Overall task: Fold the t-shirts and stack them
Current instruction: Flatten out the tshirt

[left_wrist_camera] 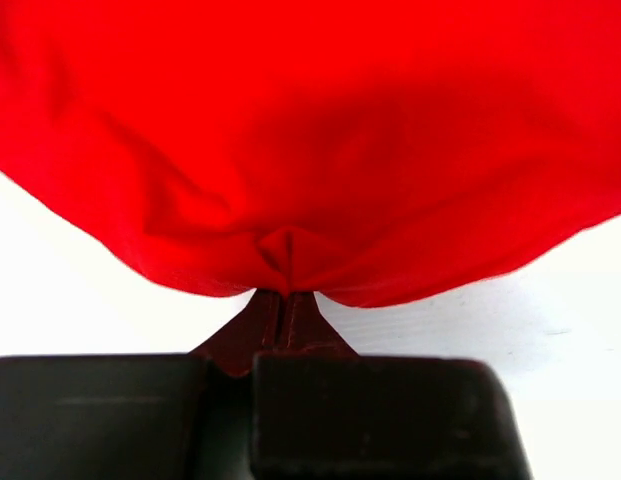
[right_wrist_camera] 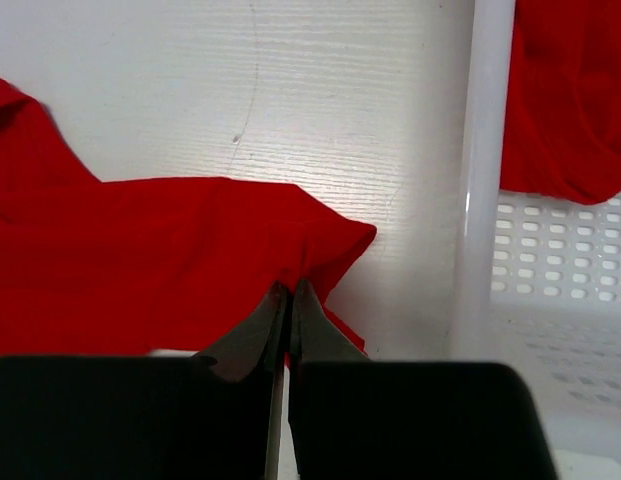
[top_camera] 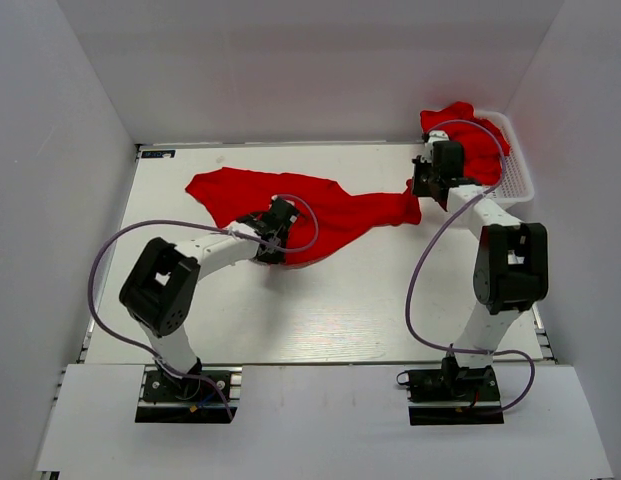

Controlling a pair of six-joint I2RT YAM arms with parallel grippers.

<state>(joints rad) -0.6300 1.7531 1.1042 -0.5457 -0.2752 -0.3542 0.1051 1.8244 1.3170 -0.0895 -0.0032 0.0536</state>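
— What sits at the left edge?

— White tabletop (top_camera: 340,310) with faint woodgrain lines, closed in by plain white walls (top_camera: 50,150) at the left, far and right edges. Bare board runs all along the near half, in front of both arm bases.

— And the cloth?

— One spread t-shirt (top_camera: 330,205), soft, bright red and rumpled, lies across the far half. It is broad toward the far-left corner and narrows to a drawn-out tail toward the right edge. The left gripper (left_wrist_camera: 285,300) is at its near hem, fingers pressed together on a small pleat of fabric (only the wrist view shows that pinch; from above the arm covers it).

— Further right?

— The right gripper (right_wrist_camera: 288,290) has its dark, tapered fingers clamped together on the tail's corner, just beside the basket (right_wrist_camera: 485,200). That is white plastic with a smooth rim and a slotted mesh floor, and it stands in the far-right corner against the wall.

— Anything in it?

— A heaped t-shirt (top_camera: 470,135), also red, is bunched inside and spills over the far rim. The top view shows most of the heap; the right wrist view catches only one fold.
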